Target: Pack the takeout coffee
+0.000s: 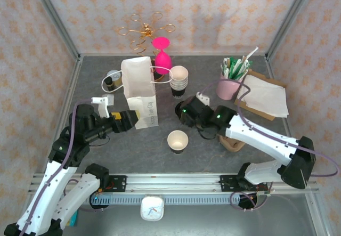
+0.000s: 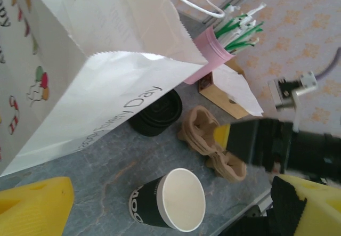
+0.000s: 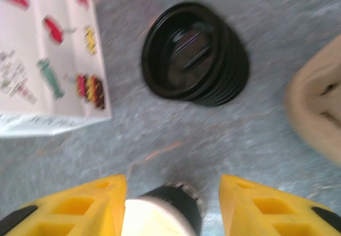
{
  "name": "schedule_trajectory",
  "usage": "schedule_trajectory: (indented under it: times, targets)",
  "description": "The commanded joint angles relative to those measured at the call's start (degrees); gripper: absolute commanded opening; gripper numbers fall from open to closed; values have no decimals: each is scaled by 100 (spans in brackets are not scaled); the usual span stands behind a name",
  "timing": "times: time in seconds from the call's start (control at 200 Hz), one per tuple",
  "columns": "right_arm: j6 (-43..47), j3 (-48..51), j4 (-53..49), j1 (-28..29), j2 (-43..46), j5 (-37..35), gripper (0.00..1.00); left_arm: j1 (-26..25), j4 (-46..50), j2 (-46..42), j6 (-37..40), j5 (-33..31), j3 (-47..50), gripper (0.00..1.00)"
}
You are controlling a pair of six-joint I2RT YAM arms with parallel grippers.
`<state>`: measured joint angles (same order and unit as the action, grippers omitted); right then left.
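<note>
The takeout coffee cup (image 1: 177, 139), black-walled with a cream inside and an open top, stands alone on the grey table in front of the white paper bag (image 1: 139, 87). In the right wrist view the cup (image 3: 160, 217) sits low between the yellow fingers of my right gripper (image 3: 173, 185), which is open; the left finger is beside the rim and the right finger stands apart. A stack of black lids (image 3: 194, 55) lies just ahead. Brown pulp carriers (image 1: 234, 144) lie under the right arm. My left gripper (image 1: 130, 120) stands wide open at the bag's lower corner, holding nothing.
A stack of unlidded cream cups (image 1: 179, 79) stands to the right of the bag, with a pink cup of straws (image 1: 229, 88) and white napkins on a board (image 1: 266, 95) at the back right. A gold wire stand (image 1: 144, 31) sits against the back wall.
</note>
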<state>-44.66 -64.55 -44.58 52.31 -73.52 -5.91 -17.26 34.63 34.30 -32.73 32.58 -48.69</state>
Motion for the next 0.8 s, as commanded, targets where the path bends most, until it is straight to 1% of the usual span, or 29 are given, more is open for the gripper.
schedule_trajectory:
  times: [0.0,0.105,0.195,0.24,0.31,0.435,0.48,0.535,0.731,0.796]
  targets:
    - [231,-135,-318,-336,-129,-208,55,-121,-316,-100,-298,88,41,96]
    - [414,-314,-141,-635,-492,-207,57,-357,-565,-81,-463,25,216,96]
    - [496,-513,6,-785,-820,-244,57,-751,-662,19,-493,-231,211,96]
    - [507,-590,37,-860,-1005,-271,56,-970,-696,79,-489,-423,200,96]
    - [533,-732,109,-950,-1265,-251,50,-1321,-840,189,-502,-704,247,97]
    - [573,-1030,55,-990,-1700,-388,48,-1758,-1250,407,-567,-997,439,98]
    - [573,-1055,108,-1011,-1808,-370,48,-1849,-1374,470,-577,-1076,502,99]
    - [582,-1042,190,-1028,-1911,-323,45,-1916,-1479,554,-538,-1143,536,99]
    - [660,-1112,231,-1057,-2266,-294,42,-1955,-1478,852,-380,-1327,554,99]
    - [661,-1172,173,-1057,-2343,-393,38,-1959,-1442,895,-330,-1365,551,99]
